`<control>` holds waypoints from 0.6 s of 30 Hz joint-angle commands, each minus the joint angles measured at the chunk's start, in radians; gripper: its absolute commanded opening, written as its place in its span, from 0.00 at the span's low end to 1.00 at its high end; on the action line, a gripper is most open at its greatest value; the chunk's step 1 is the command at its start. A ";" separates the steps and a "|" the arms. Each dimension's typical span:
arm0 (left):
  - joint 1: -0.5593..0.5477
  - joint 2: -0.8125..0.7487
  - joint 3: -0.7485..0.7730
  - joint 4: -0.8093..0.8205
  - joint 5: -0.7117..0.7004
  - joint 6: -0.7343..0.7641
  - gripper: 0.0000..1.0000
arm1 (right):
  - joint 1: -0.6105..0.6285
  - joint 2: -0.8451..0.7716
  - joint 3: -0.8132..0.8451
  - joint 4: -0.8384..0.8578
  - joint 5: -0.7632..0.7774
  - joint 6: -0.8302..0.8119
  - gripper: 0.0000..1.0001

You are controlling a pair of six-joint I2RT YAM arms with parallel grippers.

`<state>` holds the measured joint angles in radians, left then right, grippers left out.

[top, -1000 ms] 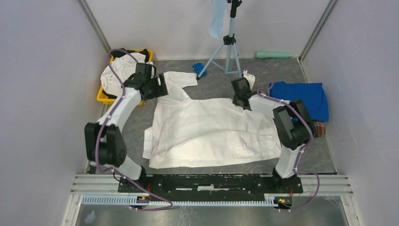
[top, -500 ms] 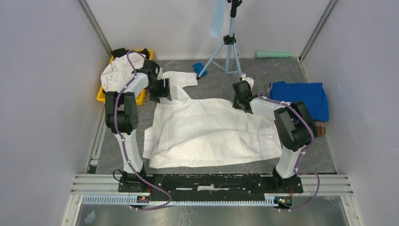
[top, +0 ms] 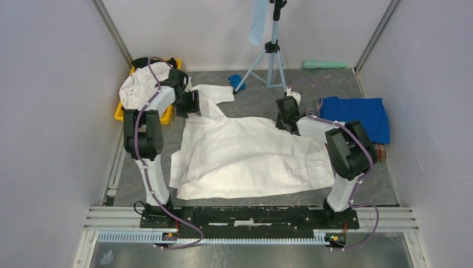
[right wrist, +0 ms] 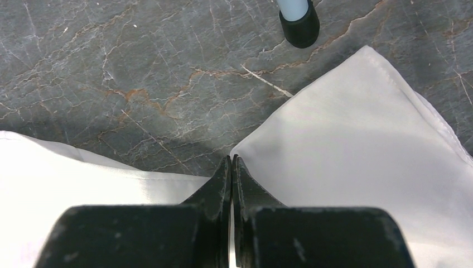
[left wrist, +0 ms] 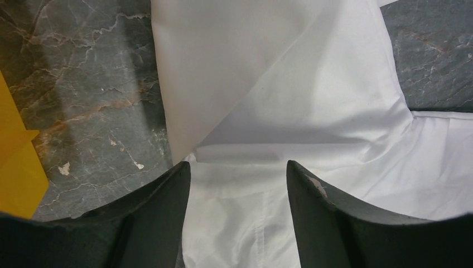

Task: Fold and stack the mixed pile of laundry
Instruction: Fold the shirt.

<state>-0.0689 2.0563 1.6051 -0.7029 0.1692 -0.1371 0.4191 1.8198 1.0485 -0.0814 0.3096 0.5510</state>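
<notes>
Left gripper [left wrist: 237, 165] wide open, empty, over white shirt [top: 251, 156] far-left sleeve. Right gripper [right wrist: 232, 158] closed tight at its far-right sleeve; hold unclear.

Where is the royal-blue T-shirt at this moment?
In the top view, the royal-blue T-shirt lies at the right side of the table, right of the spread white shirt, beside the right arm.

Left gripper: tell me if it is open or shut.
Open. The left gripper shows its fingers apart above the white shirt.
</notes>
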 commanded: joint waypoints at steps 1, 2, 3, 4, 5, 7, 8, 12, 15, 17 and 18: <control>-0.003 0.011 0.047 0.000 0.009 -0.023 0.69 | 0.003 -0.043 -0.012 0.031 -0.010 -0.016 0.00; -0.005 0.011 0.044 0.003 0.005 -0.027 0.68 | 0.003 -0.043 -0.012 0.031 -0.010 -0.016 0.00; -0.006 0.011 0.043 0.003 0.000 -0.028 0.67 | 0.004 -0.045 -0.013 0.030 -0.011 -0.018 0.00; -0.006 0.010 0.044 0.006 -0.003 -0.030 0.65 | 0.004 -0.045 -0.013 0.030 -0.010 -0.018 0.00; -0.005 0.011 0.044 0.006 -0.005 -0.030 0.62 | 0.004 -0.047 -0.015 0.032 -0.010 -0.019 0.00; -0.005 0.011 0.043 0.008 -0.001 -0.033 0.58 | 0.003 -0.048 -0.018 0.033 -0.010 -0.018 0.00; -0.006 0.012 0.043 0.007 0.000 -0.036 0.57 | 0.003 -0.048 -0.018 0.034 -0.011 -0.019 0.00; -0.015 0.017 0.042 0.006 0.004 -0.040 0.47 | 0.004 -0.048 -0.019 0.032 -0.013 -0.018 0.00; -0.023 0.012 0.041 0.000 0.003 -0.051 0.22 | 0.004 -0.052 -0.022 0.035 -0.012 -0.020 0.00; -0.030 -0.003 0.033 0.007 -0.017 -0.056 0.07 | 0.003 -0.057 -0.022 0.035 -0.012 -0.022 0.00; -0.032 -0.011 0.026 0.012 -0.023 -0.059 0.03 | 0.004 -0.059 -0.022 0.034 -0.011 -0.021 0.00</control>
<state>-0.0860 2.0686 1.6131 -0.7052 0.1631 -0.1688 0.4191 1.8118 1.0313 -0.0681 0.2962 0.5438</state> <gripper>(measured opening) 0.104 0.006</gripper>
